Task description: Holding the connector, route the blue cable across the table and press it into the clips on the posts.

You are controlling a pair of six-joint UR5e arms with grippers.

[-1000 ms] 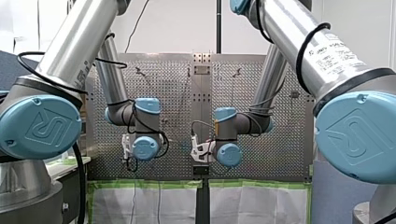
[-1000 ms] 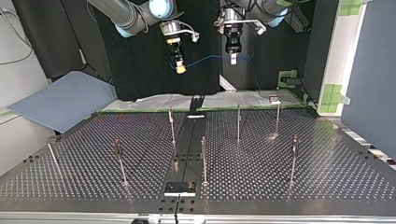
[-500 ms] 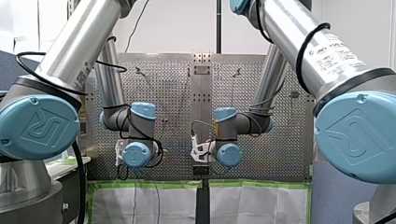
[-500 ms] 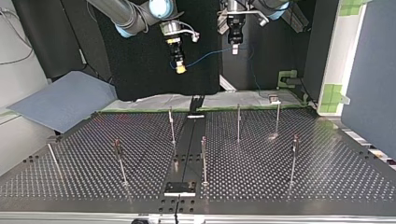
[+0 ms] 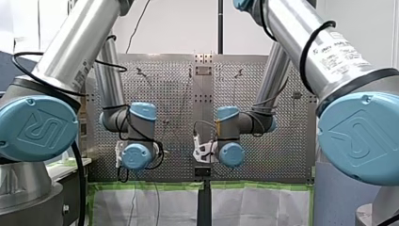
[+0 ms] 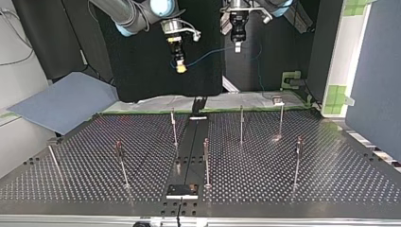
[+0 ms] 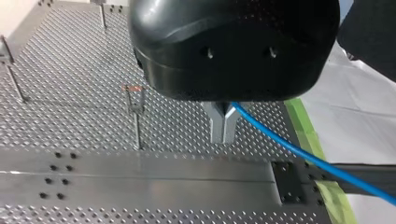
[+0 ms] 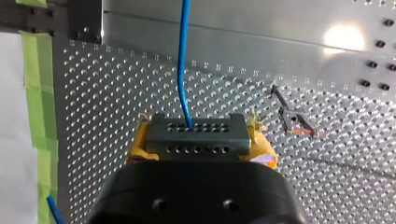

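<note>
Clamping the connector (image 8: 196,137), my right end effector (image 6: 179,68) anchors the seemingly limp blue cable (image 8: 183,46); my left end effector (image 7: 223,136) pinches it.

Thin upright posts (image 6: 241,124) across the perforated table (image 6: 340,175), wide open lanes between them.

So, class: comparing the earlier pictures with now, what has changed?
My left gripper, shut on the blue cable, rose in the top view; its wrist shifted toward the front view's left. My right gripper roughly kept its place, holding the connector; the posts are unchanged.
</note>
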